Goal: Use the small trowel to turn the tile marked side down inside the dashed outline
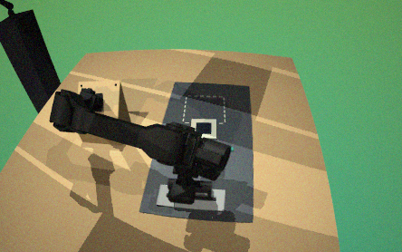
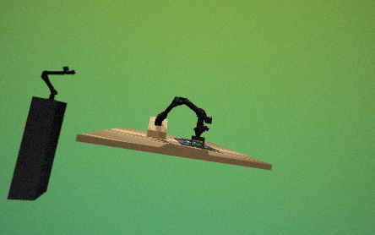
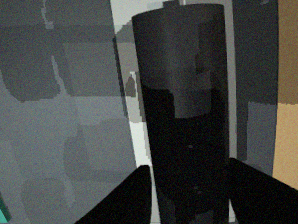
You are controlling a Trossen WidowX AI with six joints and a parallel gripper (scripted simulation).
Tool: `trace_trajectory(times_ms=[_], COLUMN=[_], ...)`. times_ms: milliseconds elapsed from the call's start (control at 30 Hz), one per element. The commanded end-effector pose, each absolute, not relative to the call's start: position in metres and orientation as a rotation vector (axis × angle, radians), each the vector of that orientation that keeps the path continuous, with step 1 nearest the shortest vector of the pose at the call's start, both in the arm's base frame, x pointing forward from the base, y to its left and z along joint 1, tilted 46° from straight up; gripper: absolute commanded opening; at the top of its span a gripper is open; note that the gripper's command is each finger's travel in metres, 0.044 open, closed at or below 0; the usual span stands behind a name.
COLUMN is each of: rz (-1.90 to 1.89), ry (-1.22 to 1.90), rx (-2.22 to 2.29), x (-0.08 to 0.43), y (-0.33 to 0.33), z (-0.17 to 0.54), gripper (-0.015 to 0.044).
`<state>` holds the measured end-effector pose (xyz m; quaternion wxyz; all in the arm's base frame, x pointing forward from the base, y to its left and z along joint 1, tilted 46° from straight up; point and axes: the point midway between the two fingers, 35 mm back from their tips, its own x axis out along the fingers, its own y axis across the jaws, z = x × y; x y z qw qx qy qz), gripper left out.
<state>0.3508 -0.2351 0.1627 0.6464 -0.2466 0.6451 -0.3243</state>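
The trowel's dark, round handle lies above a pale plate at the mat's near end. My gripper points down and is shut on the handle, a fingertip against each side. The trowel's blade cannot be made out. The dashed outline is on the far part of the mat. A white-edged square with a dark middle, apparently the tile, lies at the outline's near edge, partly hidden by my arm.
A teal piece shows at the wrist view's lower left; I cannot tell what it is. The pale base block stands on the table left of the mat. A dark pillar with another arm stands beyond the table.
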Motion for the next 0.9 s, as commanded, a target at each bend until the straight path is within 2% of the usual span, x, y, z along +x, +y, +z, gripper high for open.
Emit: trace_trajectory(times_ms=[0, 300, 867], rz=[-0.719, -0.733, -1.059], ry=[1.475, 1.466, 1.219], rx=[-0.556, -0.541, -0.154], x=[0.3515, 0.3515, 0.3515], y=[-0.2337, -0.2337, -0.2337], z=[0.1588, 0.1588, 0.1588], gripper=[0.0137, 0.0130, 0.0130])
